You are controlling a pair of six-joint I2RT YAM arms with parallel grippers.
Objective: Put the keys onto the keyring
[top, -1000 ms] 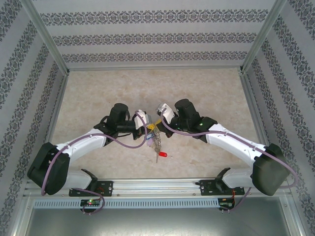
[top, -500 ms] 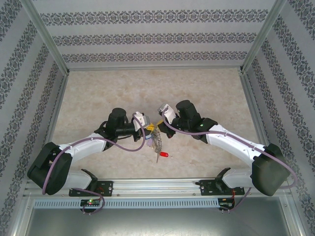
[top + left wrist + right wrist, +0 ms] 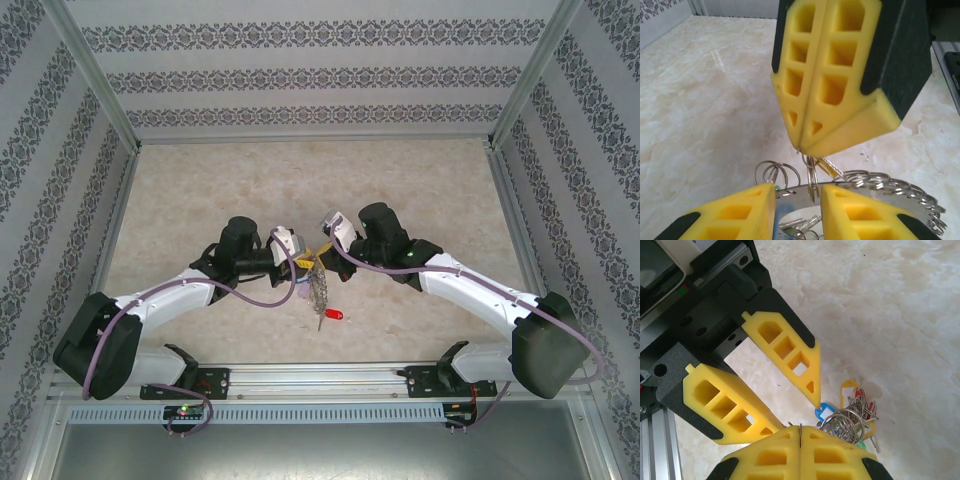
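The keyring (image 3: 790,196) (image 3: 315,285), a broad grey metal band fringed with small rings and keys, hangs between the two grippers. My left gripper (image 3: 797,210) is open, and the band crosses the gap between its yellow pads (image 3: 725,215). My right gripper (image 3: 800,429) is shut on a thin split ring (image 3: 812,172) that loops over the band, with a brass-coloured key (image 3: 834,171) beside it. From above, the left gripper (image 3: 302,262) and right gripper (image 3: 320,248) meet tip to tip. A red tag (image 3: 332,316) lies below the bunch.
Blue (image 3: 825,412) and yellow (image 3: 849,390) tags and a tangle of rings (image 3: 854,416) dangle over the marble tabletop (image 3: 420,180). Patterned walls close in three sides. The metal rail (image 3: 320,380) with the arm bases runs along the near edge.
My left gripper's jaws have parted from shut to open around the band. The right gripper stays shut and the key bunch has barely shifted.
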